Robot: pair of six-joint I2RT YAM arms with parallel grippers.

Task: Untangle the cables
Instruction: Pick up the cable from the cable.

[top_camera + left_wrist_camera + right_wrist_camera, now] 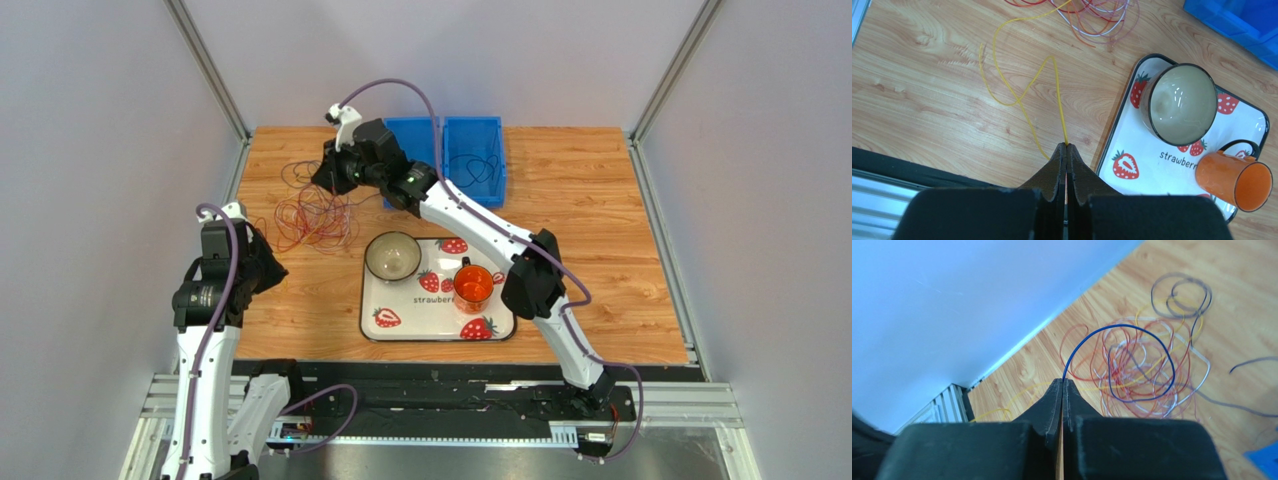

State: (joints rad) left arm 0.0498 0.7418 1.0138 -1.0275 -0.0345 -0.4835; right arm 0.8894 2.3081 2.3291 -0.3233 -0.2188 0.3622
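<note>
The cables (315, 215) lie in a loose heap on the desk (600, 200), at about 10 o'clock from the strawberry tray (400, 295). A darker loop sits apart at the heap's 11 o'clock.

The left tool (1066, 146) is pinched shut on a yellow cable (1054, 75). The right tool (1062, 381) is pinched shut on a blue cable (1122, 326).

These strands look almost weightless and limp, yet springy enough to hold their curl. They are likely slick, and likely to snag where loops cross. A hard tug would probably drag the whole heap, so a slow draw suits them. The best hold is on a single strand clear of the pile, near a free end — much as both tools have it.

The heap has no real long axis, only round, overlapping coils. The yellow cable does have one: in the left wrist view it runs from the tool toward 12 o'clock, folds back, then wanders on toward the heap. The blue one rises toward 1 o'clock, then circles over the tangle.
</note>
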